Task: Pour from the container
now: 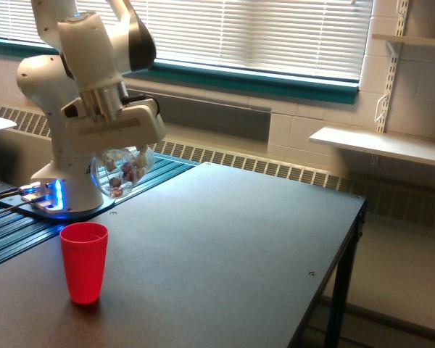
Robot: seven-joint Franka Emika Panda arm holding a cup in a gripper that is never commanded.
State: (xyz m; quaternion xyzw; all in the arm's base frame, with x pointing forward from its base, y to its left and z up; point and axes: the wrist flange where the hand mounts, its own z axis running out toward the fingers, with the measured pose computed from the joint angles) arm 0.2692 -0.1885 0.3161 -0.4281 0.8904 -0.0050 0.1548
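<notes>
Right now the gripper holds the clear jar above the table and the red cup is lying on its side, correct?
Not quite. The red cup stands upright on the table, mouth up, as the exterior view shows. The rest holds: the gripper has the clear jar held above the table.
</notes>
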